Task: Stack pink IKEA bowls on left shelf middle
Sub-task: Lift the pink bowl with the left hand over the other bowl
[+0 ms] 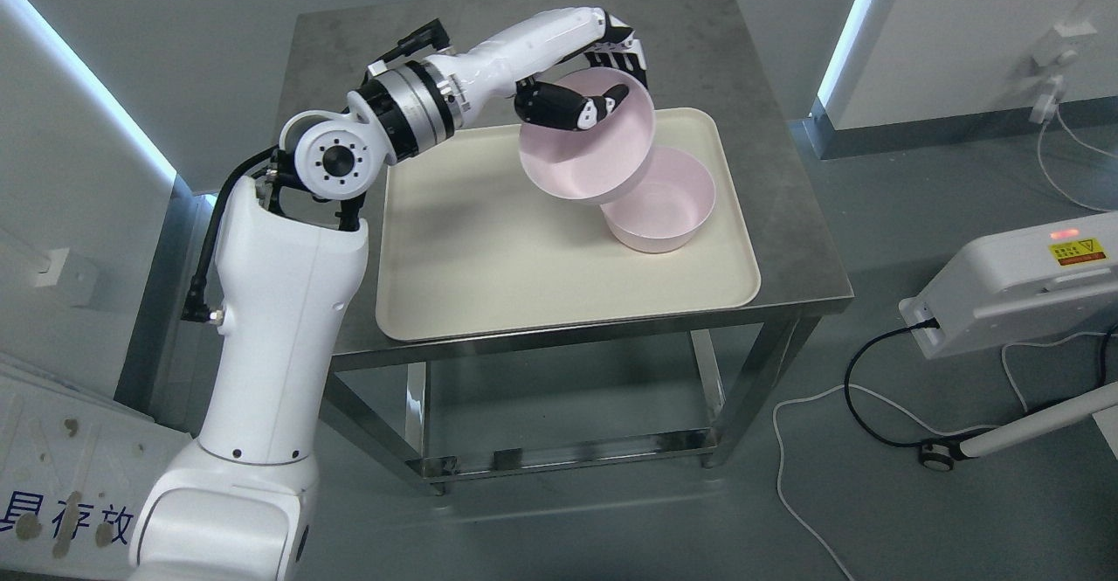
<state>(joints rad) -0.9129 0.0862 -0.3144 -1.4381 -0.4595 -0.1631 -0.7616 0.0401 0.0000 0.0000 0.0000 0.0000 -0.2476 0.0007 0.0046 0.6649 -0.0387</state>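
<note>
My left hand (603, 83) is shut on a pink bowl (581, 157), thumb inside the rim and fingers behind it. It holds the bowl tilted above the cream tray (489, 258). The held bowl overlaps the left rim of a second pink bowl (664, 205), which stands upright on the tray's right side. Whether the two bowls touch I cannot tell. The right arm is out of view.
The tray lies on a steel table (769, 179) with an open frame below. A white device (1013, 288) with cables stands on the floor at the right. A white panel (61, 476) with print shows at the lower left.
</note>
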